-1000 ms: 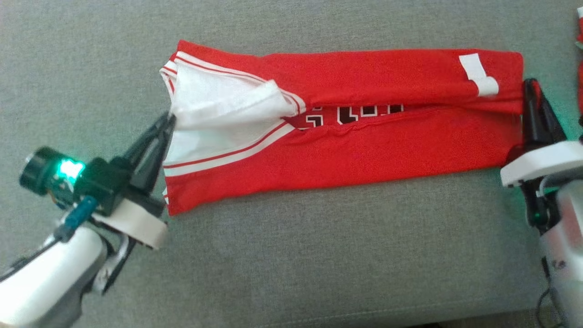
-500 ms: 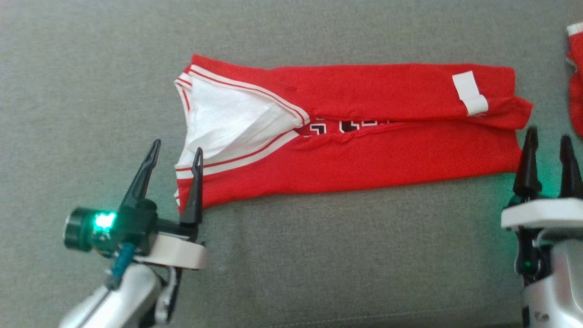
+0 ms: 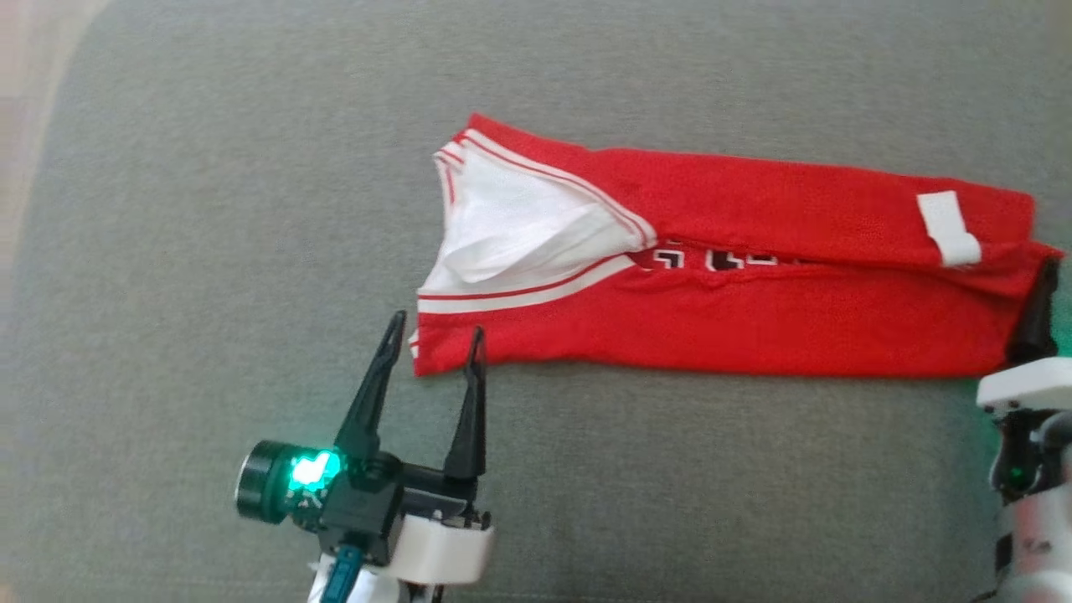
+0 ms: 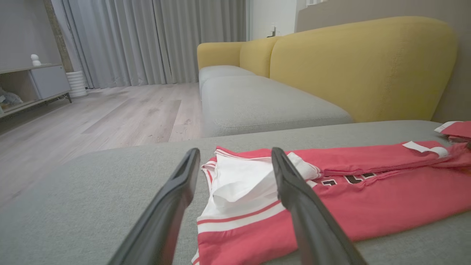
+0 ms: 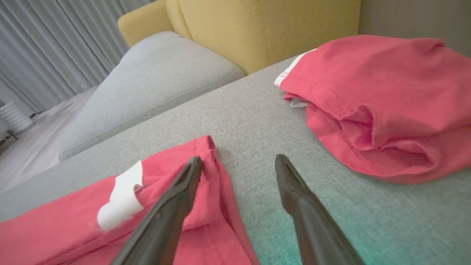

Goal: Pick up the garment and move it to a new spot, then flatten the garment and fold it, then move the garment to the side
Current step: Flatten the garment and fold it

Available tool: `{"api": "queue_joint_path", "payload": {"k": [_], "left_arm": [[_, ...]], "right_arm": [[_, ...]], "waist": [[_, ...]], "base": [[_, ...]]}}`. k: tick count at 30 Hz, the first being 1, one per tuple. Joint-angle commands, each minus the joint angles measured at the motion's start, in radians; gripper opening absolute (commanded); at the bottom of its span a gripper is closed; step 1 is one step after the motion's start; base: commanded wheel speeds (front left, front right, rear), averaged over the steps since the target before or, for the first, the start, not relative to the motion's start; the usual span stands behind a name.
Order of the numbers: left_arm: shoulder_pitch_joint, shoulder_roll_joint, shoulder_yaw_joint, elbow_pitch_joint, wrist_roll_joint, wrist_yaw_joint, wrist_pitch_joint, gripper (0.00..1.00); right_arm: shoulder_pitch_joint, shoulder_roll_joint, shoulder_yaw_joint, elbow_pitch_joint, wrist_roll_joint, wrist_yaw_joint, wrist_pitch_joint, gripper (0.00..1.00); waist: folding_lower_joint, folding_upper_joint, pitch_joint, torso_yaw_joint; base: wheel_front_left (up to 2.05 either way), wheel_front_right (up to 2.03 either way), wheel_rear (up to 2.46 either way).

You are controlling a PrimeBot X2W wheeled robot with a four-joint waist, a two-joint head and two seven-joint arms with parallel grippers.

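Note:
The red jersey (image 3: 754,322) lies on the grey cushion (image 3: 209,209) as a long strip folded lengthwise, its white lining (image 3: 519,226) showing at the left end and a white tag (image 3: 946,228) near the right end. My left gripper (image 3: 437,325) is open just in front of the jersey's left corner, its right finger above the edge; the left wrist view shows the jersey (image 4: 368,198) past the open gripper (image 4: 234,151). My right gripper (image 5: 238,159) is open at the jersey's right end (image 5: 55,228), left finger over the hem. One right finger (image 3: 1038,310) stands at the head view's right edge.
A second red garment (image 5: 368,92) lies bunched on the cushion right of the jersey. Behind are a yellow sofa back (image 4: 368,66) and another grey seat (image 4: 257,103). Wooden floor (image 4: 110,110) drops off beyond the cushion's left edge.
Both grippers let go of the jersey's ends and opened, and the left one drew back toward me. The camera has swung left, so the jersey sits further right in the picture.

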Motion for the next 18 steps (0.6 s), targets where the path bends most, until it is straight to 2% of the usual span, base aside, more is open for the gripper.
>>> {"api": "queue_joint_path", "payload": {"k": [1, 5, 9, 10, 11, 12, 13, 14, 15, 18], "left_arm": [[0.002, -0.01, 0.054, -0.02, 0.027, -0.027, -0.009, 1.0], [0.017, -0.041, 0.077, -0.009, 0.061, -0.079, -0.009, 1.0], [0.029, -0.068, 0.112, -0.008, 0.091, -0.107, -0.009, 1.0], [0.033, -0.073, 0.119, -0.007, 0.098, -0.115, -0.009, 1.0], [0.037, -0.078, 0.127, -0.006, 0.103, -0.122, -0.009, 1.0], [0.042, -0.083, 0.135, -0.004, 0.107, -0.129, -0.009, 1.0], [0.042, -0.083, 0.135, -0.004, 0.107, -0.129, -0.009, 1.0], [0.046, -0.087, 0.142, -0.001, 0.112, -0.136, -0.009, 1.0], [0.051, -0.09, 0.149, 0.002, 0.116, -0.142, -0.009, 1.0], [0.062, -0.099, 0.169, 0.009, 0.129, -0.16, -0.009, 1.0]], "right_arm": [[-0.046, -0.036, -0.005, 0.042, -0.002, 0.007, -0.011, 1.0], [-0.077, -0.058, -0.05, 0.159, -0.027, 0.007, -0.011, 1.0], [-0.078, -0.035, -0.028, 0.244, -0.031, 0.007, -0.008, 1.0], [-0.077, -0.031, -0.019, 0.262, -0.03, 0.007, -0.007, 0.96], [-0.076, -0.029, -0.014, 0.28, -0.025, 0.007, -0.005, 0.84], [-0.076, -0.028, -0.007, 0.296, -0.021, 0.007, -0.005, 0.45], [-0.076, -0.028, -0.007, 0.296, -0.021, 0.007, -0.005, 0.45], [-0.076, -0.025, 0.001, 0.31, -0.016, 0.007, -0.005, 0.3], [-0.077, -0.023, 0.008, 0.323, -0.008, 0.007, -0.003, 0.0], [-0.08, -0.029, 0.038, 0.348, 0.014, 0.007, 0.006, 0.0]], "waist": [[0.0001, -0.0001, 0.002, 0.033], [0.0001, -0.0001, 0.004, 0.064], [0.0001, -0.0001, 0.001, 0.078], [0.0001, -0.0001, -0.001, 0.079], [0.0001, -0.0001, -0.003, 0.08], [0.0001, -0.0001, -0.007, 0.081], [0.0001, -0.0001, -0.007, 0.081], [0.0001, -0.0001, -0.011, 0.081], [0.0001, -0.0001, -0.016, 0.08], [0.0001, -0.0001, -0.029, 0.077]], "base": [[0.0, 0.0, 0.0], [0.0, 0.0, 0.0], [0.0, 0.0, 0.0], [0.0, 0.0, 0.0], [0.0, 0.0, 0.0], [0.0, 0.0, 0.0], [0.0, 0.0, 0.0], [0.0, 0.0, 0.0], [0.0, 0.0, 0.0], [0.0, 0.0, 0.0]]}}
